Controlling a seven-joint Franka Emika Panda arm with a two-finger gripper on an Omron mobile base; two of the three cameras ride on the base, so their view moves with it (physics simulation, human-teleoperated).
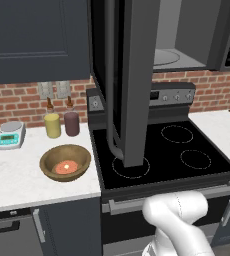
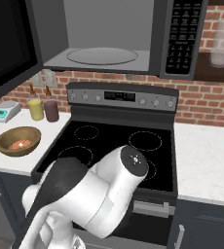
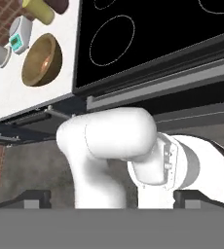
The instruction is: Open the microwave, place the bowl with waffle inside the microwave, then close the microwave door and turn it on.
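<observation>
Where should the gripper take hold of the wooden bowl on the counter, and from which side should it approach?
Probably the rim of the bowl, from above, one finger inside the wall and one outside. The bowl sits upright on the white counter, open side up, too wide to span. The waffle lies in the centre, so the rim is free. The rim nearest the stove lies away from the jars.

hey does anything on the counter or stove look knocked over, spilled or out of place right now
Nothing stands out. The round brown wooden bowl sits upright on the white counter with the small reddish-orange waffle inside; the dark grey microwave door hangs open.
</observation>
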